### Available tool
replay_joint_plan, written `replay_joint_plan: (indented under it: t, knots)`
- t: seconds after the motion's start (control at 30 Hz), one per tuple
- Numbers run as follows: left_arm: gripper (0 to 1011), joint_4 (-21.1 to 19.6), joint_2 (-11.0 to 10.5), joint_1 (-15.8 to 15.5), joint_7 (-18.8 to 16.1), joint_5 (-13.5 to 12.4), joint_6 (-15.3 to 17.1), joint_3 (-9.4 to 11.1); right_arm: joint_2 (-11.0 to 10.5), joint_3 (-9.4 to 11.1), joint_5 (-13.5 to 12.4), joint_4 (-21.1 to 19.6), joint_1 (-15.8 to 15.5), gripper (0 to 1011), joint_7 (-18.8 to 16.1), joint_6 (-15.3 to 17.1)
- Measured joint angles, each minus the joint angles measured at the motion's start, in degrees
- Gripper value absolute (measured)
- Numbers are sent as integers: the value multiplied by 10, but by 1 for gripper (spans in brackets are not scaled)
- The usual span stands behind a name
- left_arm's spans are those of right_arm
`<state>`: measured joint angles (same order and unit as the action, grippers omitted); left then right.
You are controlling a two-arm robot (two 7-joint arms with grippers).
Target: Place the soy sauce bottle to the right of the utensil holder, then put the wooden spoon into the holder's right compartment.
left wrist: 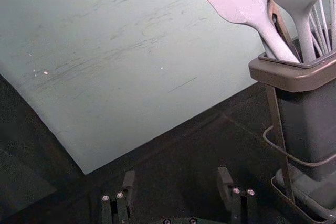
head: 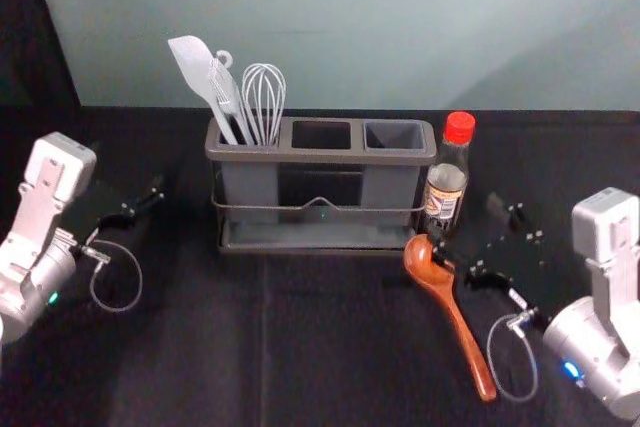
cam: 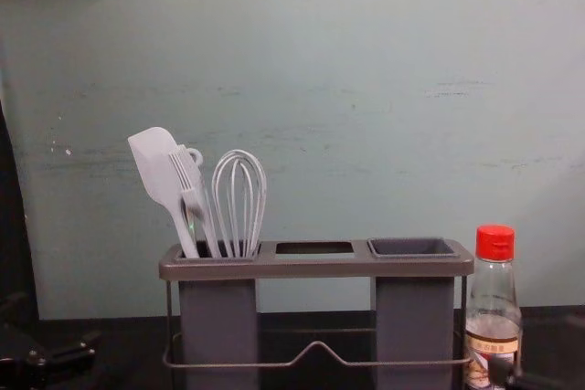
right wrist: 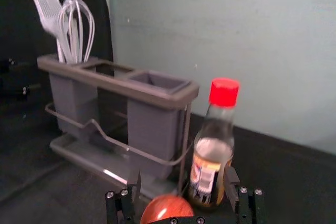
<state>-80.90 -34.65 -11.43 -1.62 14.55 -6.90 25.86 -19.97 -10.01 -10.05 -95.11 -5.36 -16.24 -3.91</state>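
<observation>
Jaws gaped wide, empty, on the left gripper (head: 132, 187), left of the utensil holder (head: 320, 156), and the right gripper (head: 466, 227), near the soy sauce bottle (head: 447, 182). That bottle stood just right of the holder; the wooden spoon (head: 458, 325) lay on the table (head: 190, 347) in front.

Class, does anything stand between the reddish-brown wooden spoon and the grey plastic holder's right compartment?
Yes: the metal wire rail and front rim of the holder, so the spoon probably needs lifting over both. The red-capped glass bottle stands beside the holder.
</observation>
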Motion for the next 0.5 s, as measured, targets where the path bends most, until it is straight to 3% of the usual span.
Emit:
replay_joint_plan:
  t: [0.5]
  knots:
    - [1000, 0, 0, 0, 0, 0, 0, 0, 8, -8, 4, 16, -5, 1002, -1, -6]
